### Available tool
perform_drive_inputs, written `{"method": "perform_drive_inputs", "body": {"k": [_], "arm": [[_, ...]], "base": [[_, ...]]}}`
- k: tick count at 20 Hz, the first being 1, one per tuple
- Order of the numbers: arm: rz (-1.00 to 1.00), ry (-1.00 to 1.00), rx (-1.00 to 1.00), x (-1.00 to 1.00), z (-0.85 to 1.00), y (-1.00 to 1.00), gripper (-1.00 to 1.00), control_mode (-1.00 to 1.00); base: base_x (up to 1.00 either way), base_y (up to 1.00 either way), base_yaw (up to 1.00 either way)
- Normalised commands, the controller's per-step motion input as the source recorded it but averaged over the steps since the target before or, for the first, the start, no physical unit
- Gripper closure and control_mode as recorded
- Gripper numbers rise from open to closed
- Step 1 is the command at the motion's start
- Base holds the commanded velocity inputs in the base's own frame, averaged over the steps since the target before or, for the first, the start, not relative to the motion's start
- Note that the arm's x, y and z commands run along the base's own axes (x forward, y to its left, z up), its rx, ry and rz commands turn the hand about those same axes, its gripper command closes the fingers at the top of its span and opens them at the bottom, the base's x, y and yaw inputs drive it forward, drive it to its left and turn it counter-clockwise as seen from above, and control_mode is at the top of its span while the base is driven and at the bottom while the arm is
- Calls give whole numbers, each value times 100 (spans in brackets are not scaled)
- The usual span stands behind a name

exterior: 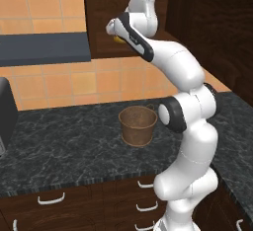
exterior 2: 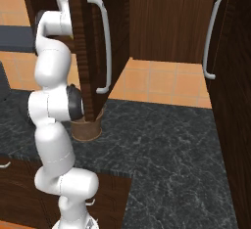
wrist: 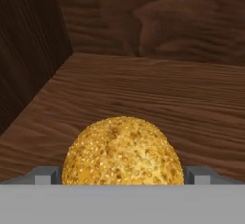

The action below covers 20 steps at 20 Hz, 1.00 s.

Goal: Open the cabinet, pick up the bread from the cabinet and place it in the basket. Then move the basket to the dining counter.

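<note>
fingers spread wide, bread between them, on cabinet shelf

We see the round golden seeded bread on the dark wood cabinet shelf, seemingly between our fingertips; the brown bucket-shaped basket sits on the black marbled worktop below.

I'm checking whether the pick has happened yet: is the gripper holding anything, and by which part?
Nothing is held. The gripper is open, its fingertips flanking the bread on the cabinet shelf.
</note>
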Motion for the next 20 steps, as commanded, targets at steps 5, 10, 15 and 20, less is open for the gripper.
{"method": "perform_drive_inputs", "body": {"k": [5,10,15,20], "arm": [[2,3,0,2,-10,1,-100,-100],[0,0,0,0,0,0,100,-100],[0,-1,0,0,-7,0,100,-100],[0,-17,0,0,-43,0,100,-100]], "base": [[0,0,0],[0,0,0],[0,0,0],[0,0,0]]}}
